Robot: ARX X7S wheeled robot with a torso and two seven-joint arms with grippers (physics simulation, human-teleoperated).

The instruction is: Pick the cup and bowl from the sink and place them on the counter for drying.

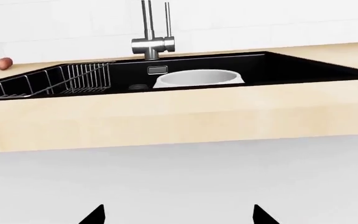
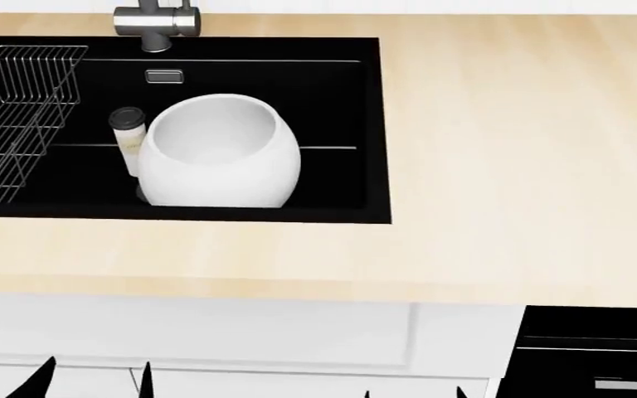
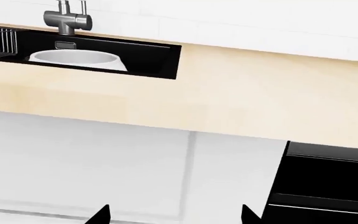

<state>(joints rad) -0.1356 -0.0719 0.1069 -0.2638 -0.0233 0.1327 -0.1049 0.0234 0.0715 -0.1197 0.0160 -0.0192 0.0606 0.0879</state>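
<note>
— Where did we have our fingers then?

— Both low before the white cabinet front, well short of the sink. The left fingers [image 1: 177, 215] and the right fingers [image 3: 174, 215] stood spread apart, grasping nothing.

— So nothing was done yet?

— Nothing, we judged. The large glossy white rounded bowl [image 2: 219, 162] sat in the black rectangular sink [image 2: 341, 99], the slim cream cup with its dark lid [image 2: 128, 137] upright just beside it. The light beige wood-grain table [image 2: 517, 149] held neither.
</note>
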